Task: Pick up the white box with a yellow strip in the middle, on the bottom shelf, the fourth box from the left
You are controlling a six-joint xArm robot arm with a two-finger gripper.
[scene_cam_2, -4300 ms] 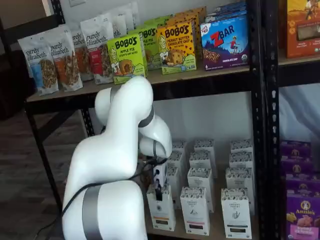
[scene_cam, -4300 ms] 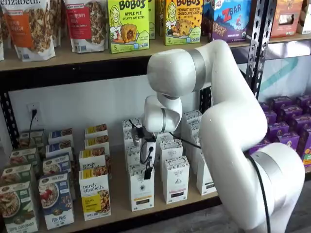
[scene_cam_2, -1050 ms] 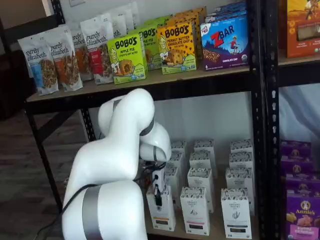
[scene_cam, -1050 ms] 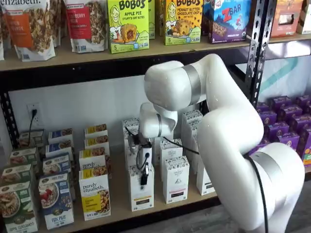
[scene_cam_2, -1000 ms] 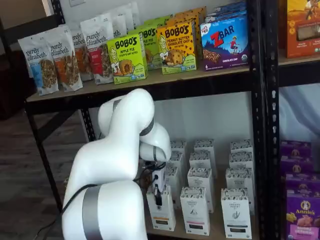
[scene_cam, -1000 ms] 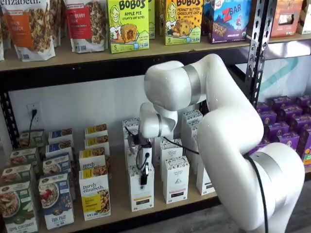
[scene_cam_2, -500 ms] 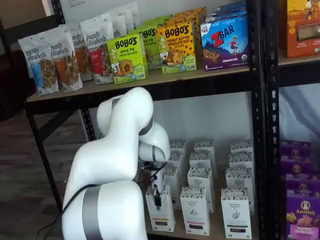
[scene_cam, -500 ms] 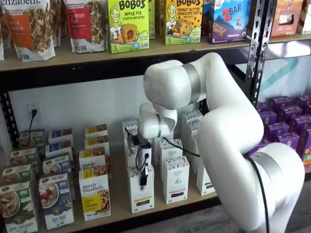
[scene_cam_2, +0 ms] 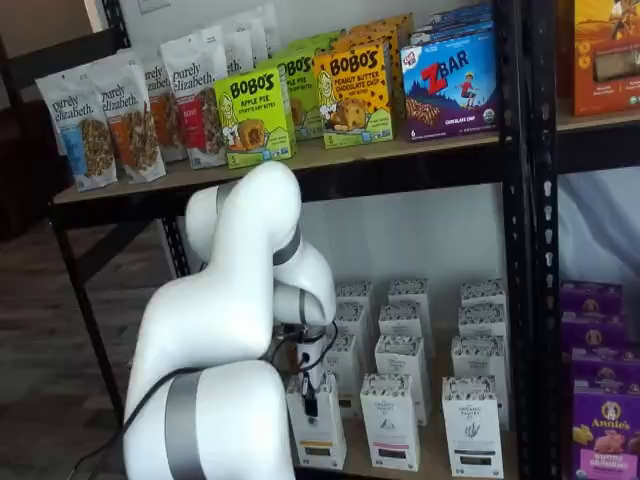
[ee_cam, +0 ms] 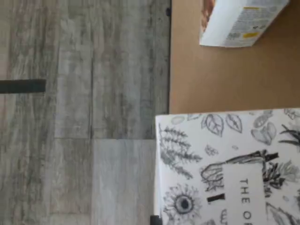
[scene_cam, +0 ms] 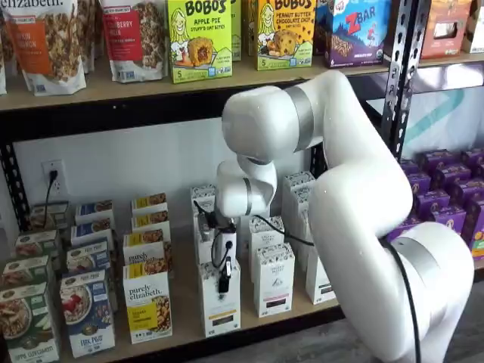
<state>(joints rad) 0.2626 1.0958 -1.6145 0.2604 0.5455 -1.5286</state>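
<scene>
On the bottom shelf [scene_cam: 185,321], the white box [scene_cam: 221,299]

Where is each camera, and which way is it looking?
Wrist view: on the arm, looking down at the white box, bottom shelf and floor; no claw shows.
A shelf view: in front, facing the shelves; arm and claw on the box.
A shelf view: in front, from one side; arm and claw.
All three share the box.

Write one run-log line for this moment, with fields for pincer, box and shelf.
pincer: shut on white box | white box: held at its top, front of its row | bottom shelf: other boxes standing
</scene>
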